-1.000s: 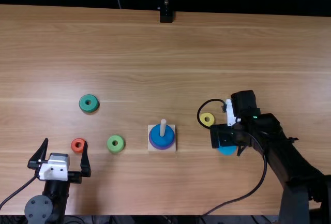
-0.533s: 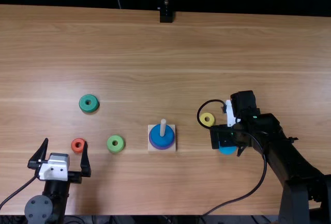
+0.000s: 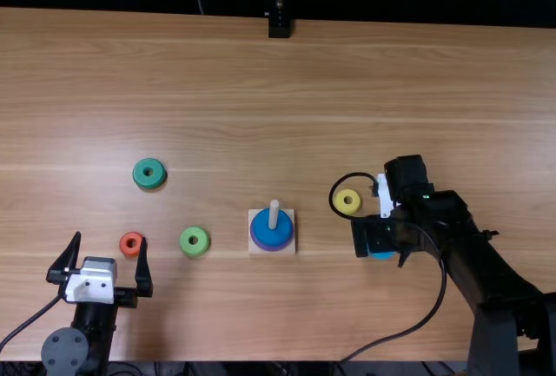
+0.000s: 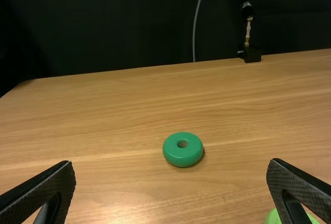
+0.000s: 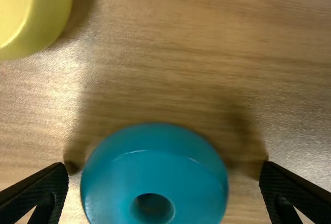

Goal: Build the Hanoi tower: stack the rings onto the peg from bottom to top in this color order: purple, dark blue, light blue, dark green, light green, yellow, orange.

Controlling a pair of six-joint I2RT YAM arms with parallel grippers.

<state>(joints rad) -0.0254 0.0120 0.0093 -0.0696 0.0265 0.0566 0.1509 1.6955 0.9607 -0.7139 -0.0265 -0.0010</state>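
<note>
Shifted slightly down the top view, the right gripper (image 3: 372,234) hides most of the light blue ring (image 3: 382,255) at lower right, fingers apart either side; the left gripper's (image 3: 110,246) fingers stand apart, lower left.

In the top view, the table (image 3: 217,72) is seen steeply from above. The dark green ring (image 4: 183,157) is shared with the left wrist view, angled forward; the yellow ring (image 5: 46,17), upper left, with the right's close downward view.
</note>
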